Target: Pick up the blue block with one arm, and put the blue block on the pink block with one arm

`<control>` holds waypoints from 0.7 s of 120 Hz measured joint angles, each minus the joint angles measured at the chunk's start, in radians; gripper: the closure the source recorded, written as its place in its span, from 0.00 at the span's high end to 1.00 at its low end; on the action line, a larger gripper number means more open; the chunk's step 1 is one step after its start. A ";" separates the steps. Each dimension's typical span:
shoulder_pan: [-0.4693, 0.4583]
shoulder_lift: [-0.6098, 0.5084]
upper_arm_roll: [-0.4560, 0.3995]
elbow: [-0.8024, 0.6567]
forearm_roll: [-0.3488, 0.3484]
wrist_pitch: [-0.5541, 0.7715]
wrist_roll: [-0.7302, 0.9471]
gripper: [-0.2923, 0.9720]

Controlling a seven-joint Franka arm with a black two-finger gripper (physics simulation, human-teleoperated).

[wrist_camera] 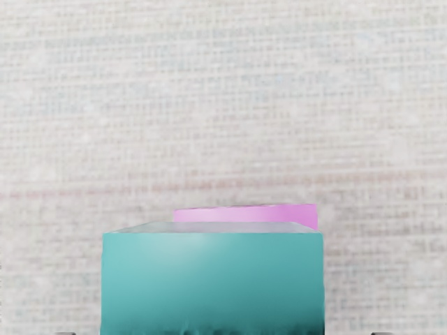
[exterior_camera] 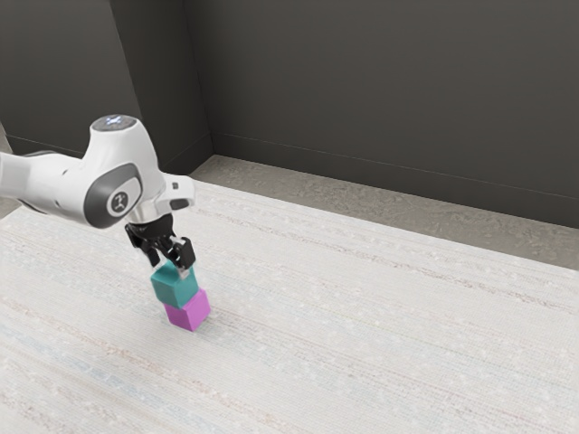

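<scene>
At left-centre of the exterior view, the arm (exterior_camera: 99, 185) angles down from the upper left. Its fingers (exterior_camera: 172, 257) stand slightly parted astride the blue block (exterior_camera: 172, 286), which is stacked on the pink block (exterior_camera: 188, 311).

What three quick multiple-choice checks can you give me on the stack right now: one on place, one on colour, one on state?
1. Where is the hand?
A. at the top of the blue block
B. by the back wall
C. resting on the bare table

2. What colour is the block underneath?
A. yellow
B. pink
C. red

3. How does the blue block sit?
A. tipped over on the table
B. raised well clear of everything
C. upright on the pink block

Answers:
1 A: the exterior view shows the hand right at the blue block's top.
2 B: pink shows beneath the blue block in both views.
3 C: no gap shows between the two blocks.
</scene>
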 joint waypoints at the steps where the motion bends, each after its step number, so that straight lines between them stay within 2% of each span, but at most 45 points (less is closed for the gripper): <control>1: 0.000 -0.001 0.000 0.000 0.000 0.000 0.001 0.68; 16: -0.008 -0.022 -0.002 0.001 -0.001 -0.005 0.008 0.72; 33: -0.025 -0.047 -0.001 0.047 -0.009 -0.071 0.015 0.74; 58: -0.021 -0.052 0.003 0.099 -0.039 -0.166 0.024 0.76; 84: -0.021 -0.052 0.006 0.104 -0.046 -0.210 0.030 0.76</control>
